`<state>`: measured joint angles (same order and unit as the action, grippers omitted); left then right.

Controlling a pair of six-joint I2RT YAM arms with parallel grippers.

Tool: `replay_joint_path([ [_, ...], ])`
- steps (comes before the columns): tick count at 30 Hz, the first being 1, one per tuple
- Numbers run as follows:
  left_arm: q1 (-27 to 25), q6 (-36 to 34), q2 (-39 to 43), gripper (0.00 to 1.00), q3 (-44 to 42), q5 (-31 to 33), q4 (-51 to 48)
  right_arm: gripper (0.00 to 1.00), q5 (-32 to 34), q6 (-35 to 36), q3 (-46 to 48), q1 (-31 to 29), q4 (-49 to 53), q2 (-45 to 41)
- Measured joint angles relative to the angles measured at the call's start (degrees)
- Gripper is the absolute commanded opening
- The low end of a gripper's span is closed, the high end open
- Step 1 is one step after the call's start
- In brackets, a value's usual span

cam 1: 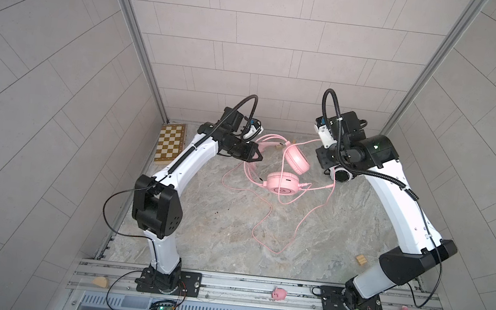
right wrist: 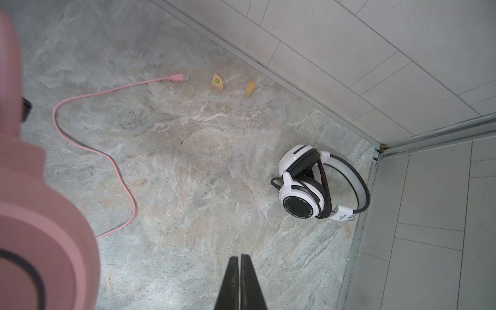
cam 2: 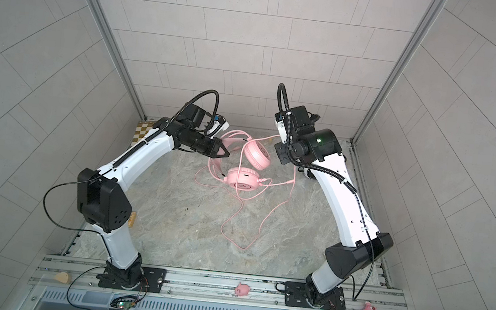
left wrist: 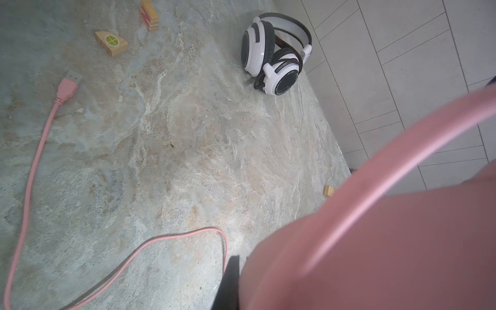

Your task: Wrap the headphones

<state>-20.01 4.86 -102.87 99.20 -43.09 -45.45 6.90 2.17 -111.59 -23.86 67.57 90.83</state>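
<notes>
Leftmost: chessboard [cam 1: 170, 143], well left of the pink headphones [cam 1: 282, 187]. Next, left gripper [cam 1: 258, 157], clenched, tips at the left side of the pink headphones; it holds them. Those pink headphones are held up off the table [cam 1: 216, 222], pink cable [cam 1: 275, 251] loose. Just right of them, right gripper [right wrist: 240, 268], clenched, empty. Farther right, white headphones [right wrist: 298, 204], black cable [right wrist: 324, 188] wound round.

I've got the white-and-black left arm [cam 1: 195, 162] arching up from the lower left of both top views. Its black two-fingered left end effector [cam 1: 259, 157] points toward centre frame, jaws closed. The matching right arm [cam 1: 394, 194] bows in from the lower right, wrist pitched downward, and the black right end effector [right wrist: 240, 257] is pinched together.
</notes>
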Motion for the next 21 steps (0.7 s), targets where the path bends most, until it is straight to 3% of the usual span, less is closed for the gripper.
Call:
replay_joint_path([
  [12,0.00,-0.04,0.00,0.00,0.00,-1.05,-0.28,0.00,0.04,0.17,6.84,0.72,-7.50,-4.92],
  [17,-0.02,-1.03,0.11,0.00,0.00,1.05,-0.52,0.00,7.19,0.11,8.68,1.16,-8.11,-5.42],
  [21,0.00,-1.03,0.42,0.00,0.00,2.01,-0.20,0.00,7.72,-0.26,8.92,2.27,-8.07,-6.49],
])
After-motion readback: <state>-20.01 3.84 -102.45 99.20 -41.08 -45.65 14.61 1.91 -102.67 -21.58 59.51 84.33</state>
